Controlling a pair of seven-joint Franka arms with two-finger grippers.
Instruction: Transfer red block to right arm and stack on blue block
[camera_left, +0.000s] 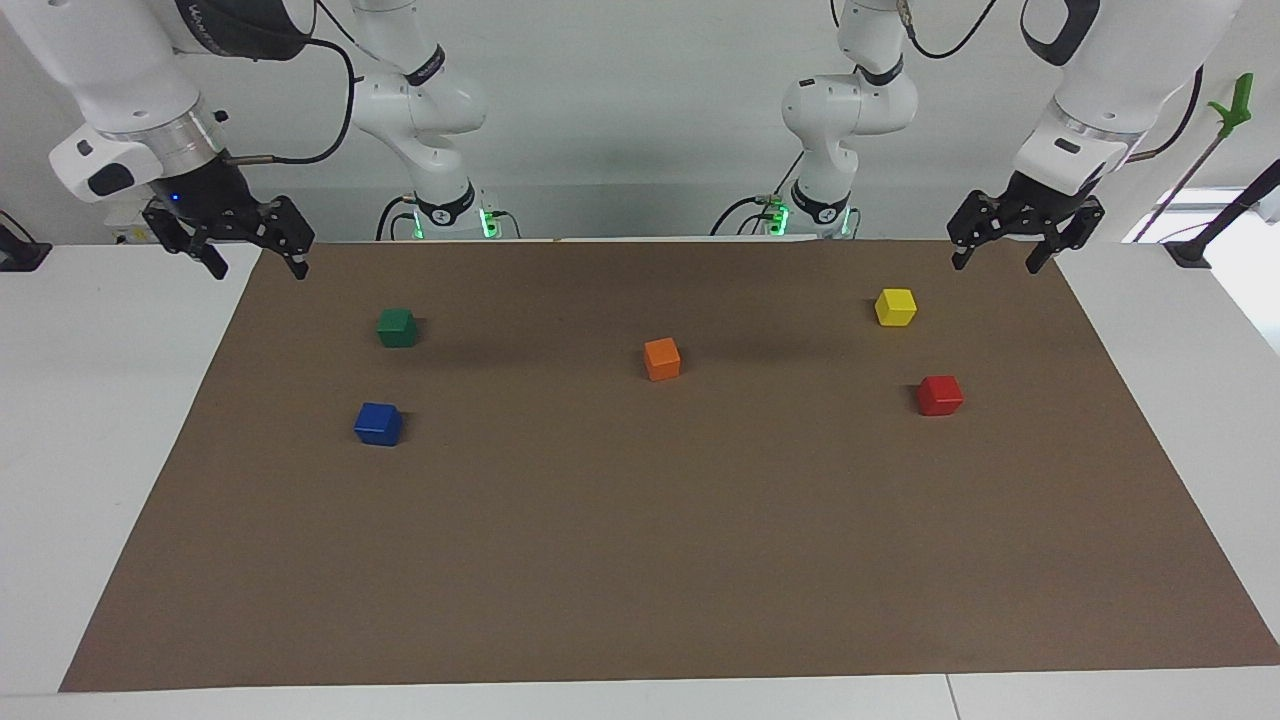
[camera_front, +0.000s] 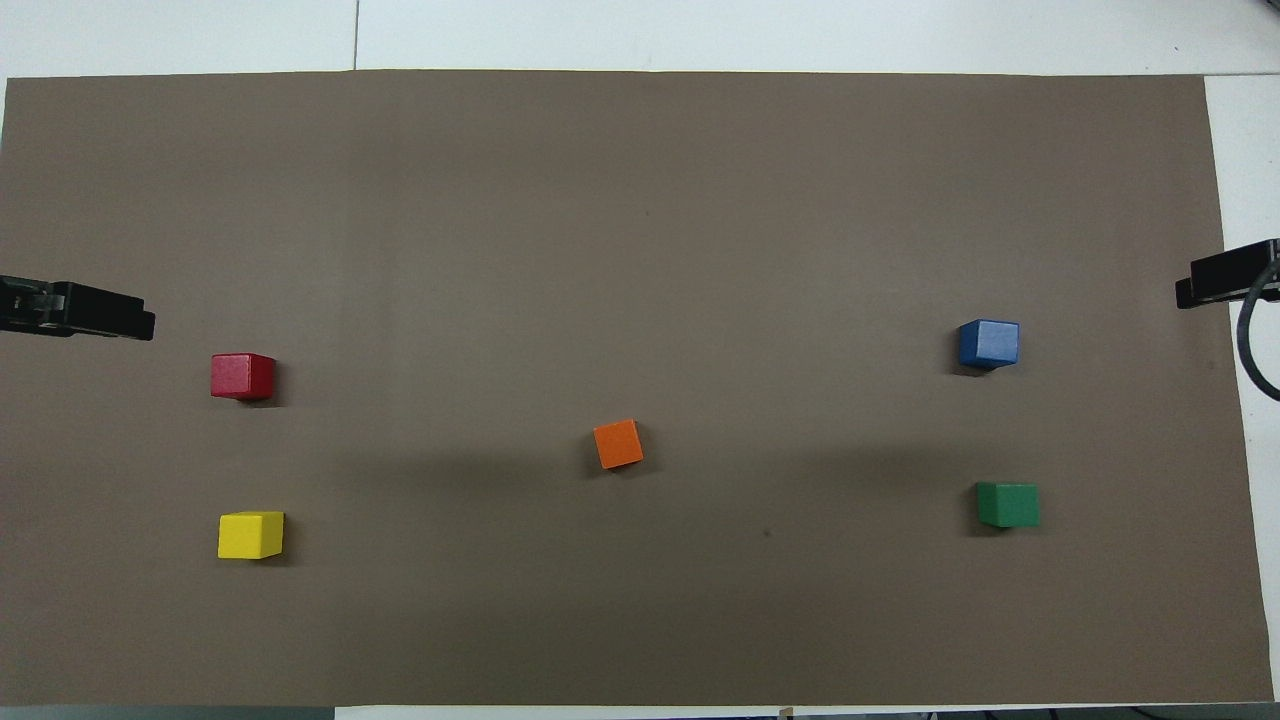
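The red block sits on the brown mat toward the left arm's end; it also shows in the overhead view. The blue block sits toward the right arm's end, also seen from overhead. My left gripper hangs open and empty over the mat's corner, apart from the red block. My right gripper, with its blue light, hangs open and empty over the mat's other corner. In the overhead view only their fingers show at the edges, the left's and the right's.
A yellow block lies nearer to the robots than the red block. A green block lies nearer to the robots than the blue block. An orange block sits mid-mat. A green-tipped pole stands off the table by the left arm.
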